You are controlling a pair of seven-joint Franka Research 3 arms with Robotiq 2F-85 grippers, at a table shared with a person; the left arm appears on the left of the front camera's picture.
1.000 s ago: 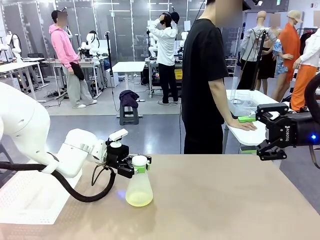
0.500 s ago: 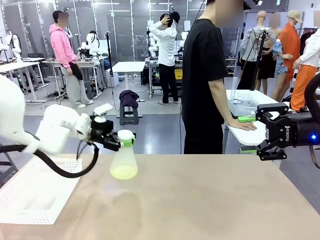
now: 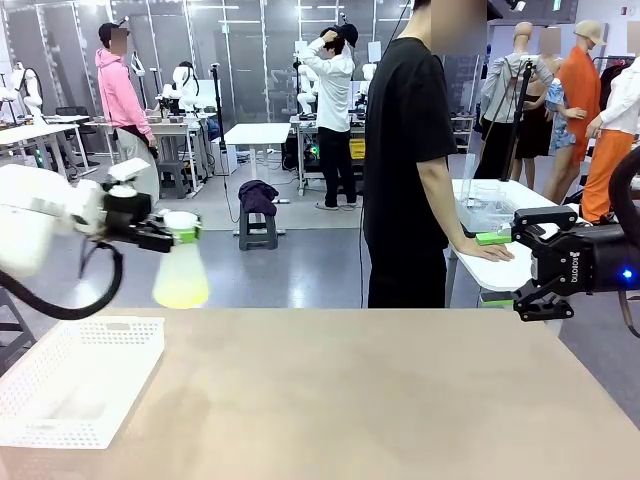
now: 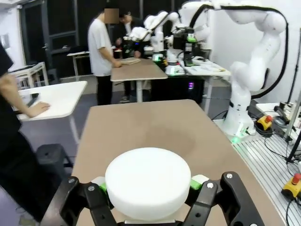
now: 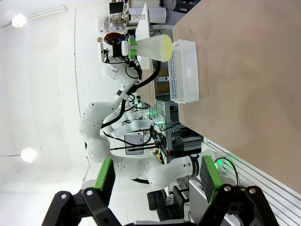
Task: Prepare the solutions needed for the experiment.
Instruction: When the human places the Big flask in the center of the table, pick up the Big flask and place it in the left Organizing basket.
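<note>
Floor: you see grey, glossy.
Furniture: your white worktables and a dark stool behind.
Walls: glass partitions.

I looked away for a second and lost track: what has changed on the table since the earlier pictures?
The left pincer, shut on the neck of the conical flask all along, lifted it off the table and carried it up and to the robot's left; it now hangs to the right of the white basket, the yellow-green solution in its base. The right pincer stayed open and still at the right edge.
</note>
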